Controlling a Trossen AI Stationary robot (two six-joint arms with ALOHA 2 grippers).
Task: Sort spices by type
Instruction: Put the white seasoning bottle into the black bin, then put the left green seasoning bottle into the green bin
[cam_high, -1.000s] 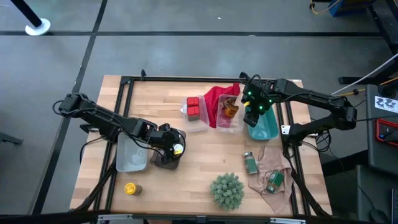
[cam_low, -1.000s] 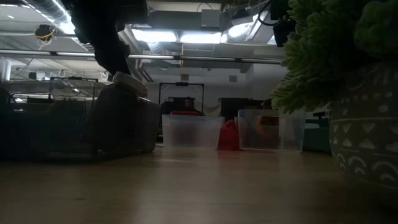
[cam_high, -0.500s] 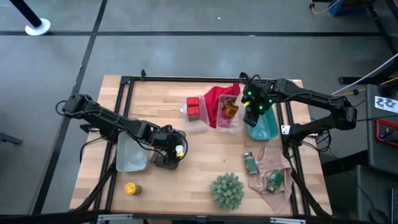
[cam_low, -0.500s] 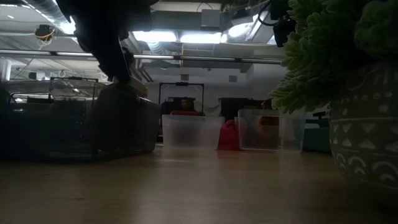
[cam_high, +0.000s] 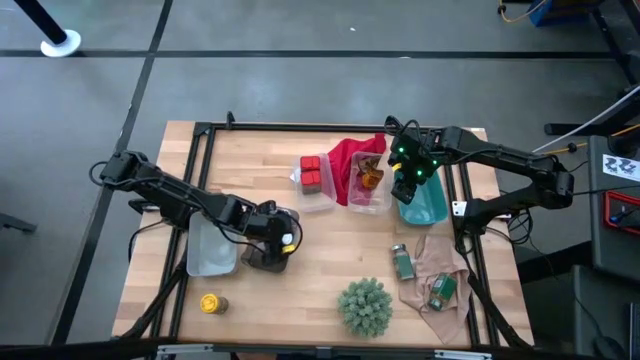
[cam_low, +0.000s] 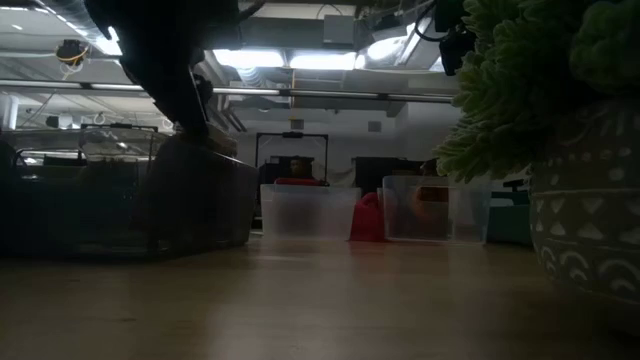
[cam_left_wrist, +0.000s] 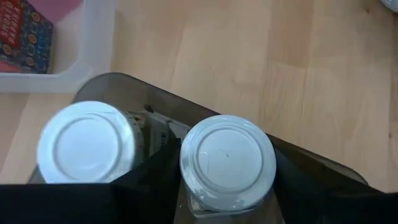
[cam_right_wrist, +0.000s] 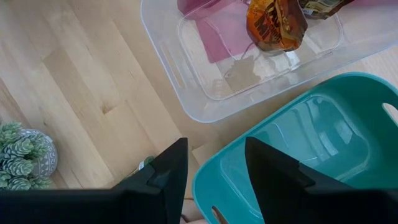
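In the left wrist view my left gripper (cam_left_wrist: 227, 190) is closing on a white-topped round jar (cam_left_wrist: 227, 162) inside a dark grey bin (cam_left_wrist: 124, 84). A second white-topped jar (cam_left_wrist: 86, 142) stands beside it. From above, this gripper (cam_high: 277, 243) is over the dark bin (cam_high: 262, 258). My right gripper (cam_right_wrist: 214, 168) is open, hovering over the teal bin's (cam_right_wrist: 311, 137) edge. Two red tins (cam_high: 312, 172) sit in a clear bin, and amber foil packets in another. One green-labelled jar lies on a beige cloth, another beside it. A yellow-capped jar (cam_high: 210, 302) stands near the table's near-left corner. My left gripper has the white-topped jar between its two still-closing fingers (cam_left_wrist: 158, 177), around the jar's body (cam_left_wrist: 227, 208) just below the lid. The fingers come from above, pointing down. The jar is upright inside the dark bin; whether its base rests on the bin's floor is hidden.
A spiky green plant in a pot (cam_high: 365, 305) stands at the near edge and fills the low view's right side. A red cloth (cam_high: 350, 158) lies between the two clear bins. Another clear bin (cam_high: 212, 250) sits left of the dark bin. Bare wood lies mid-table.
My left gripper has gone down over the white-topped jar. In the low view the jar's tilted lid stood above the dark bin's rim a second ago and is now partly hidden by the gripper. The right arm has kept still.
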